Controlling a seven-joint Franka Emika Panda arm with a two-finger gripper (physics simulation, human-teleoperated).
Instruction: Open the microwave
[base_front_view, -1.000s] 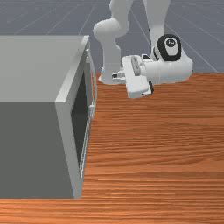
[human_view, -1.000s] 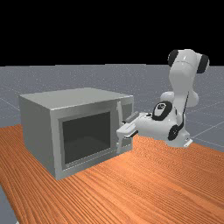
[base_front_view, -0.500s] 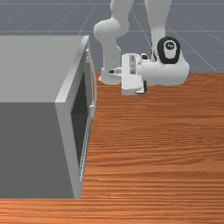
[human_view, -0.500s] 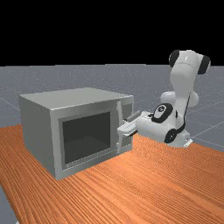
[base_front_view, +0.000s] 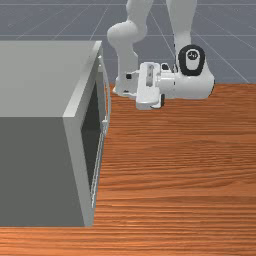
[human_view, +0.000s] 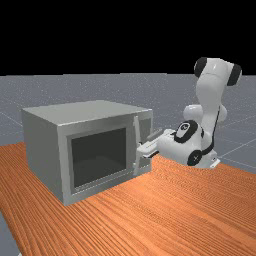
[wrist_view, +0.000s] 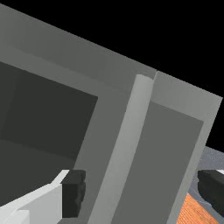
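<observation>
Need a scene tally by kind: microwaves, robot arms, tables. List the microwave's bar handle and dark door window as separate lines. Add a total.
Microwave: 1
Bar handle: 1
Dark door window: 1
Robot arm: 1
Table: 1
Total: 5
</observation>
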